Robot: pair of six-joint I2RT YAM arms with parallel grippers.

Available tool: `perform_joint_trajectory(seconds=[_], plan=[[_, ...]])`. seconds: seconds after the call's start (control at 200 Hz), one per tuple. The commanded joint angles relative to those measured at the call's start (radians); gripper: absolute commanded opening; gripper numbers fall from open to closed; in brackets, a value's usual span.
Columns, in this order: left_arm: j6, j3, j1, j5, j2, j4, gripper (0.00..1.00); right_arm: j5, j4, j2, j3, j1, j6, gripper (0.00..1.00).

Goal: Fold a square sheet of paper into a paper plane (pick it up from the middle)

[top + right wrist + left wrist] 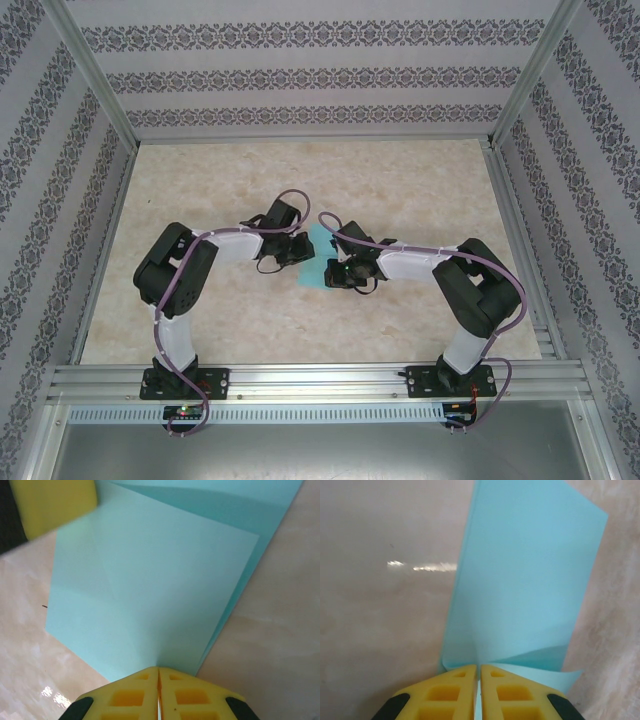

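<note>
The square sheet of paper is turquoise and folded over on itself. It lies between my two grippers on the middle of the table. In the left wrist view the sheet of paper stretches away as a long doubled strip, and my left gripper is at its near edge. In the right wrist view the layered sheet of paper shows a faint diagonal crease, and my right gripper is pinched shut on the opposite edge. From above, the left gripper and right gripper face each other across the paper. It has no paper plane shape.
The beige marbled table lies open around both arms. Patterned walls and a metal frame enclose it on three sides. A yellow finger of the left gripper shows at the top left of the right wrist view.
</note>
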Motion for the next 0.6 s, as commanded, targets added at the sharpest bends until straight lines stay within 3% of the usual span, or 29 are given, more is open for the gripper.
perform_joint_trajectory(seconds=[0.0,0.12,0.37,0.594], plan=[[0.061,0.027,0.035,-0.046,0.011,-0.043,0.13,0.109,-0.174,0.062,-0.058,-0.012,-0.019,0.10],[0.092,0.042,0.038,-0.023,-0.024,-0.047,0.13,0.098,-0.168,0.058,-0.052,-0.013,-0.018,0.10],[0.012,-0.031,0.023,0.180,-0.097,0.096,0.14,0.077,-0.157,0.040,-0.054,-0.017,-0.015,0.10],[0.013,-0.043,-0.003,0.167,-0.045,0.084,0.13,0.059,-0.142,0.042,-0.061,-0.020,-0.013,0.10]])
